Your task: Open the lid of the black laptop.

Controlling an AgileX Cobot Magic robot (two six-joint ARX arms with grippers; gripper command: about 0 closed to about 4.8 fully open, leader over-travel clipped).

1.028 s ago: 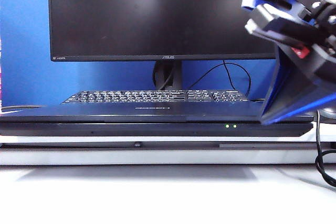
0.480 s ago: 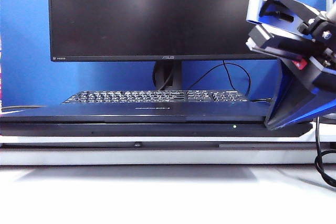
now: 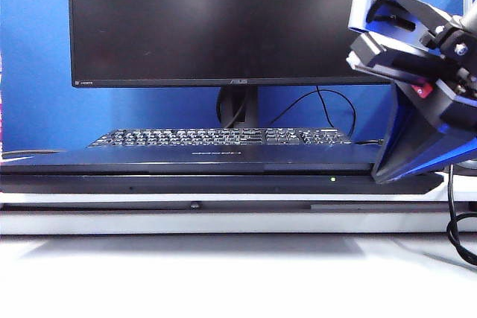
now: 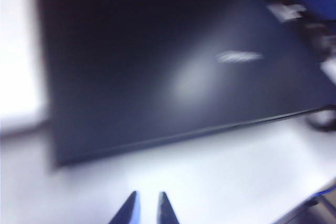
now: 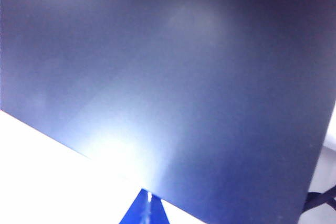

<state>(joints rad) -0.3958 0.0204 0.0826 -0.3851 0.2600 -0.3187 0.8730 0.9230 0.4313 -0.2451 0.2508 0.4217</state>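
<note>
The right pincer (image 3: 381, 173), tips pressed together, has dropped to the closed laptop's (image 3: 223, 173) front-right edge; the left pincer (image 4: 147, 211) hovers nearly shut.

The monitor (image 3: 231, 20) bears "ASUS" at six o'clock on its bezel. The lid (image 5: 173, 93) shows letters "HSE" at eleven o'clock, cut off.

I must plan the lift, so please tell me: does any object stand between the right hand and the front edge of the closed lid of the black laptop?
Nothing visible does. The right hand sits at the front edge of the matte black-navy lid, near its right end, with white table and a black cable beside it.
</note>
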